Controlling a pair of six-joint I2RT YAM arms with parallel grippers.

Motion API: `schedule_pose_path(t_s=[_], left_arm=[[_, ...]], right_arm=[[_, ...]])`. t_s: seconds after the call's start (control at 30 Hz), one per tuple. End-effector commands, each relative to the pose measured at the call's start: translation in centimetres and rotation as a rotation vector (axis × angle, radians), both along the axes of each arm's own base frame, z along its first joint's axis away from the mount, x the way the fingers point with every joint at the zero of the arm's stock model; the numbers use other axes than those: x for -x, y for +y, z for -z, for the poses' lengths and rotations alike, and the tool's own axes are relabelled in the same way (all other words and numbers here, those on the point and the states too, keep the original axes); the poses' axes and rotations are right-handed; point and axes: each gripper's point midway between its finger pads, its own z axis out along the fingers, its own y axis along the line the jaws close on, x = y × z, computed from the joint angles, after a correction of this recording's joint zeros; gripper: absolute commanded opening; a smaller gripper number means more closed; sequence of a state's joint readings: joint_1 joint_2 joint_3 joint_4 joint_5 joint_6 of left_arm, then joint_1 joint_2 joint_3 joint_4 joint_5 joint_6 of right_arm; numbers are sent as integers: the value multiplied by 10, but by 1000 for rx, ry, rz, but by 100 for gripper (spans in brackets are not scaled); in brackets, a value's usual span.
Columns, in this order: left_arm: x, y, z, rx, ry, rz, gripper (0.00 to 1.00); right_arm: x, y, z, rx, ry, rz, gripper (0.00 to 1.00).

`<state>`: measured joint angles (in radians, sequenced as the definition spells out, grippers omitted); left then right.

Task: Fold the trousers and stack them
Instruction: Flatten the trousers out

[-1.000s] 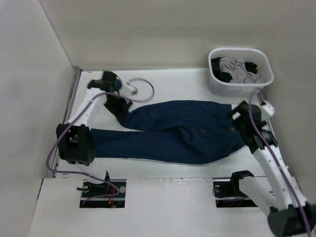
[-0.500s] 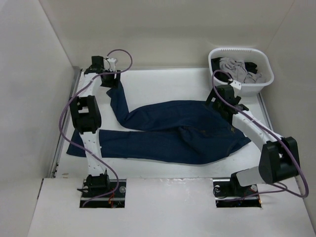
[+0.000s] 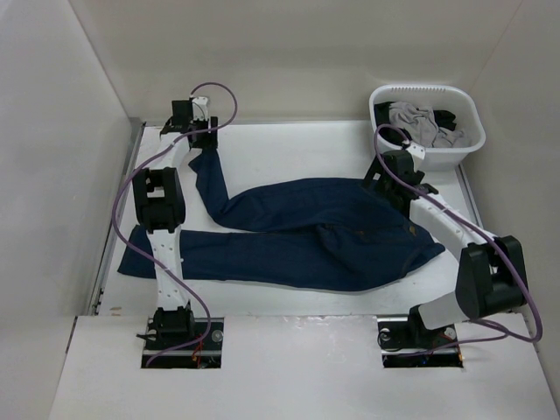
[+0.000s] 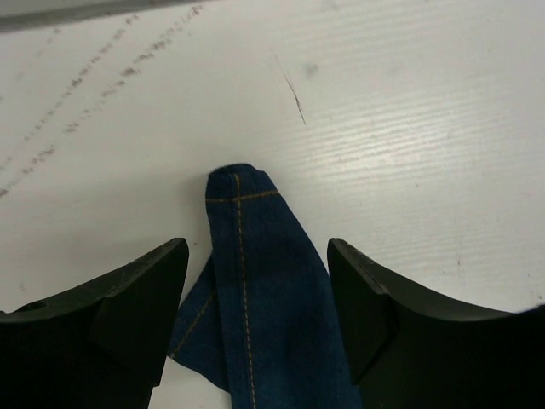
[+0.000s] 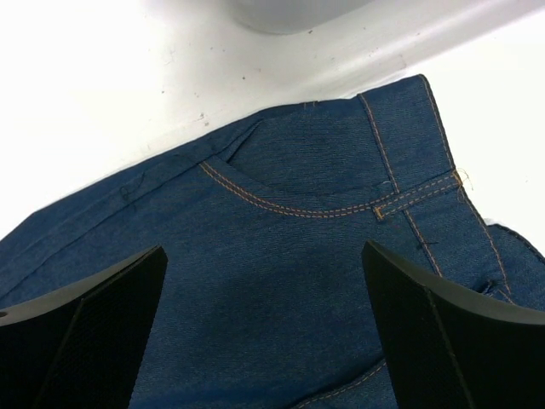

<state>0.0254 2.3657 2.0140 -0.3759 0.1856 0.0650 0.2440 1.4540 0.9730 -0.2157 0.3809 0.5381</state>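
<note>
1. Navy denim trousers (image 3: 306, 236) lie spread flat across the counter (image 3: 297, 144), legs to the left.
2. Our left fingers (image 4: 136, 298) stand released astride the far leg's cuff (image 4: 238, 192); right fingers (image 5: 451, 332) hang wide apart, empty, over the waistband (image 5: 409, 145).
3. We should lower, pinch both cuff layers squarely, and lift evenly so the fold lands straight.

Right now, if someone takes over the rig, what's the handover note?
Left gripper: open, straddling the hem of the far leg, not clamped.
Right gripper: open, above the waistband and pocket, holding nothing.
Trousers: spread flat on the table, legs to the left, waist to the right near the basket.
Done: no fold yet.
Left: fold and stack.
</note>
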Motion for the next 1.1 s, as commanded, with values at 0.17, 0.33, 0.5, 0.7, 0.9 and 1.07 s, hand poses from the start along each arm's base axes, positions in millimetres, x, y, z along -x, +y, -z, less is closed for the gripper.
schedule_pose_path(t_s=[0.17, 0.33, 0.5, 0.7, 0.9, 1.07], left_arm=[[-21, -11, -9, -16, -76, 51, 65], [-6, -24, 14, -25, -3, 97, 39], [-3, 5, -15, -80, -32, -4, 0], [35, 65, -132, -198, -187, -106, 0], [130, 95, -161, -291, -58, -111, 0], [214, 117, -131, -337, 101, -152, 0]], right_arm=[[-19, 2, 21, 30, 115, 8, 100], [-28, 6, 28, 52, 154, -7, 100], [-35, 12, 41, 63, 196, -27, 100], [-38, 19, 57, 49, 241, -48, 100], [-16, 3, 58, 41, 249, -25, 100], [15, -39, 52, 24, 237, 75, 100]])
